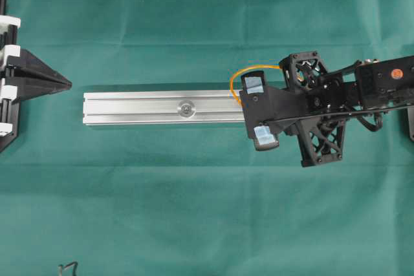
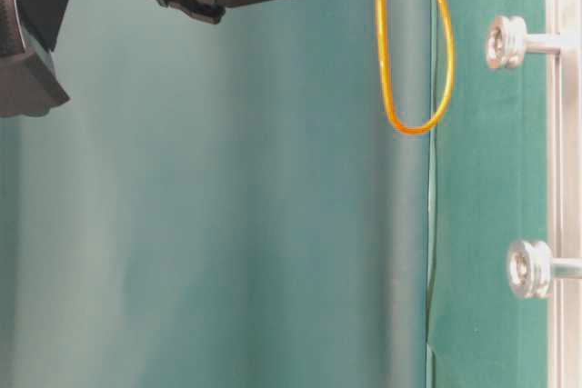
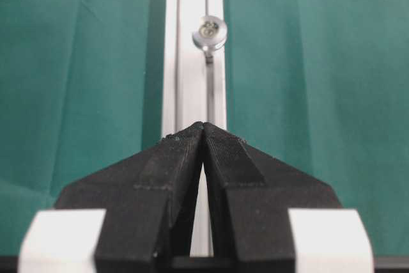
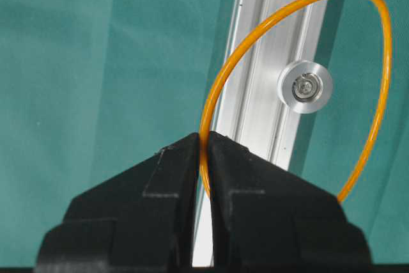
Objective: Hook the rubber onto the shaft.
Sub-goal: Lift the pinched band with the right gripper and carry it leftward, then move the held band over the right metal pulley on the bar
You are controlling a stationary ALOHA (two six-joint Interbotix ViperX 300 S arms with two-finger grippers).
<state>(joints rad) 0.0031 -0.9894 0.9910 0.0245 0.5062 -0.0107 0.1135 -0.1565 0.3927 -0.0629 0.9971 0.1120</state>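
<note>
Right gripper [image 1: 260, 109] hangs over the right end of the aluminium rail [image 1: 162, 107] on the green cloth [image 1: 194, 211] in the overhead view, the rubber [image 1: 238, 79] arcing toward the far edge. Left gripper [image 1: 65, 84] sits at the cloth's left edge. At table level the rubber [image 2: 416, 124] dangles beside the upper shaft [image 2: 506, 42]. Left wrist view: left gripper [image 3: 203, 126] pressed together, empty. Right wrist view: right gripper [image 4: 204, 139] clamped on the rubber [image 4: 220, 87], which hangs in a loop.

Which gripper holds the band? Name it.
The right gripper, pinching the orange band over the rail; the left gripper is shut empty at the rail's far end.
</note>
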